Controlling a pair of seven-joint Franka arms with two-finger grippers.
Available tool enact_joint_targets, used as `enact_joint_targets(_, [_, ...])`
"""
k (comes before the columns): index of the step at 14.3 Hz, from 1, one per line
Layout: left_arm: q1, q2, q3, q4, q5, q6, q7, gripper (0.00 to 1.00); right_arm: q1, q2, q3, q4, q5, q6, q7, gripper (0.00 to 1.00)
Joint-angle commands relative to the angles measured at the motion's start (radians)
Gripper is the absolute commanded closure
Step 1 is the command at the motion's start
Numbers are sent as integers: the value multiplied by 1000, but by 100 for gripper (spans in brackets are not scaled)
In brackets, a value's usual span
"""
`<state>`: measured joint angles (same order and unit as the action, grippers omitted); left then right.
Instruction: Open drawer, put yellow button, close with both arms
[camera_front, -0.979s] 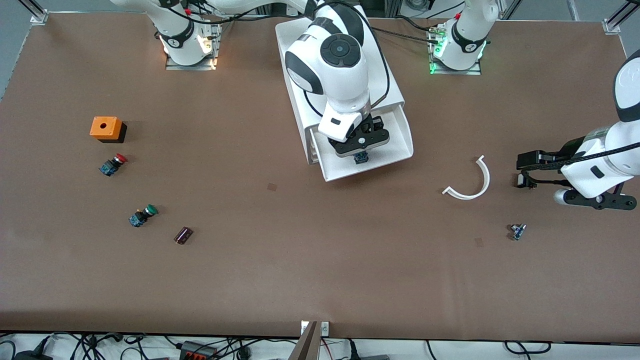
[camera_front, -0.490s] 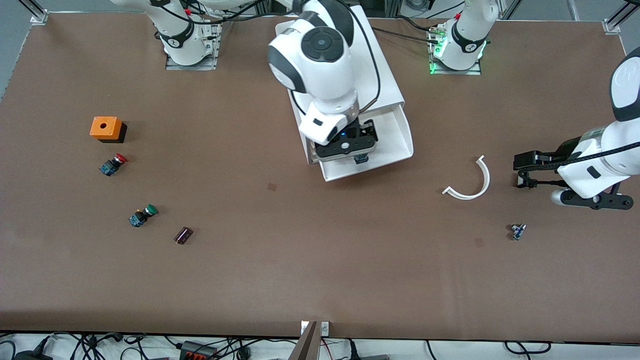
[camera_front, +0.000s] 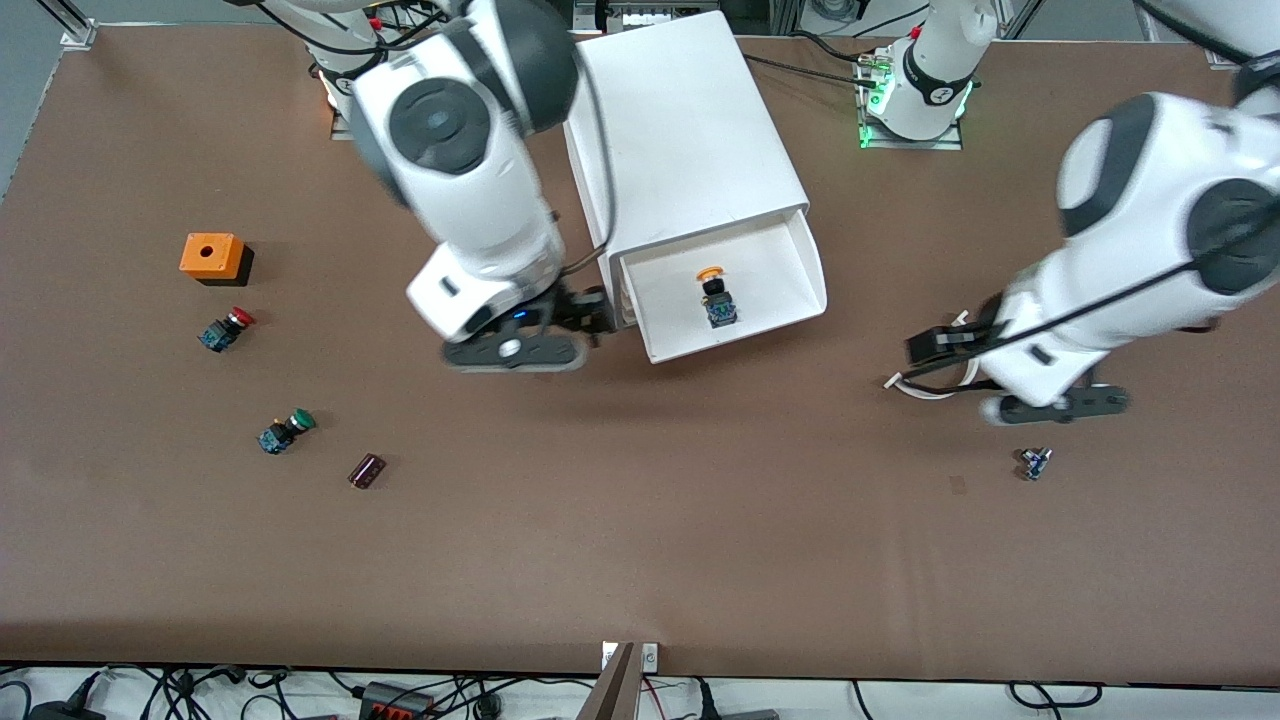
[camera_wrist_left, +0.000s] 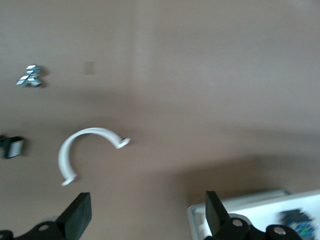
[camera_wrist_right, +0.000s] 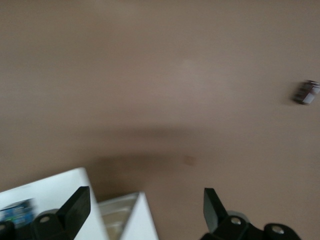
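- Sitting toward the right arm's end of the surface (camera_front: 640, 560) was an orange box (camera_front: 211, 256) with a hole in its top.
- Lying nearer to the front camera than that box were a red-capped button (camera_front: 226, 329), then a green-capped button (camera_front: 285, 431), with a small dark cylinder (camera_front: 366, 470) beside the green one.
- Hanging over the bare surface just beside the cabinet (camera_front: 680, 150), the right tool (camera_front: 585, 330) had its fingers (camera_wrist_right: 75, 207) spread apart and held nothing.
- Standing pulled out of the cabinet was the drawer (camera_front: 770, 290), the topmost one, open toward the front camera.
- Lying in the drawer, near the middle of its floor, was the yellow button (camera_front: 715, 295), its yellow cap pointing toward the cabinet and its blue base toward the drawer's front wall; nothing touched it.
- Resting on the surface between the drawer and the left arm's end was a white curved strip (camera_front: 925, 388), partly hidden in the front view; the left wrist view showed it whole as a half ring (camera_wrist_left: 85, 150).
- Hanging over that strip, the left tool (camera_front: 940, 350) had its fingers (camera_wrist_left: 77, 215) wide apart and empty.
- Lying nearer to the front camera than the left tool was a small blue-and-silver part (camera_front: 1036, 462).
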<state>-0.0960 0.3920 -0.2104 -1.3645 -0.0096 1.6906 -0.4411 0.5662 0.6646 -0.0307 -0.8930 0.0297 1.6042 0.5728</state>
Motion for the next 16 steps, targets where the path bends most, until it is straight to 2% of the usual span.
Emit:
enact_joint_targets(1, [-79, 20, 2, -47, 0, 105, -135, 0, -156, -25, 15, -32, -4, -96, -162, 0])
enact_joint_targets(3, [-140, 65, 3, -47, 5, 181, -194, 0, -251, -26, 14, -32, -5, -159, -270, 0])
enact_joint_targets(5, [-165, 100, 3, -47, 7, 228, -223, 0, -322, -28, 15, -32, -5, -231, -281, 0])
enact_joint_targets(11, [-228, 153, 3, -60, 7, 262, -231, 0, -492, -71, 14, -32, 9, -239, -455, 0])
enact_joint_targets(14, [-240, 149, 3, -100, 8, 262, -232, 0, -557, -129, 15, -43, 12, -242, -481, 0])
enact_joint_targets(16, [-248, 142, 3, -123, 8, 262, -266, 0, -571, -213, 15, -134, -2, -231, -528, 0])
